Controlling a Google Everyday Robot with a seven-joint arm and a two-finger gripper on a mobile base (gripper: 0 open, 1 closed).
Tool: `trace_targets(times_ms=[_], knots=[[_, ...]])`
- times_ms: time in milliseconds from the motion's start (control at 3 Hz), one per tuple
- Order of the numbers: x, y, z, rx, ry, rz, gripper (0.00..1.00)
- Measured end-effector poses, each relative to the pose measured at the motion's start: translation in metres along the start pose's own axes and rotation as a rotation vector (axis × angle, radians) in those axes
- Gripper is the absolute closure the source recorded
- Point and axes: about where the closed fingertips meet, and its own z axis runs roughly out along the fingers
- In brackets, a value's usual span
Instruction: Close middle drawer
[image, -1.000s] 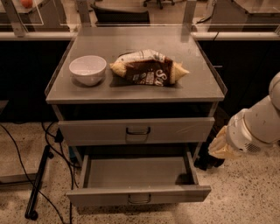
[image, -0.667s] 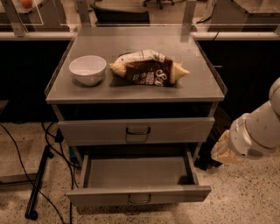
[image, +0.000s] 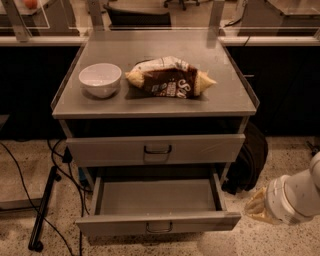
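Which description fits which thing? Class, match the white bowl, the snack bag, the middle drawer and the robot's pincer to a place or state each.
Things:
1. white bowl
2. snack bag
3. middle drawer
4. pincer

Places or states:
A. pulled far out, its grey tray showing
B. low at the picture's right, beside the open drawer's front corner, not touching it
C. on the cabinet top, picture's left side
D. lying on the cabinet top, at the picture's right of the bowl

Pairs: 1-C, 2-D, 3-A, 4-B.
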Motion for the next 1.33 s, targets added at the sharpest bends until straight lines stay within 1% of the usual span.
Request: trace_targets(times_ms=[333,667,1000,1333], knots=[[0.023,0.009,0.055,-0.002,-0.069,0.018,1.0],[0.044,0.031,0.127,-0.084,-0.122,0.064,1.0],[0.046,0.04,0.144,-0.121,-0.136,0.08,1.0],[0.046,0.04,0.144,-0.121,-0.136,0.08,1.0]])
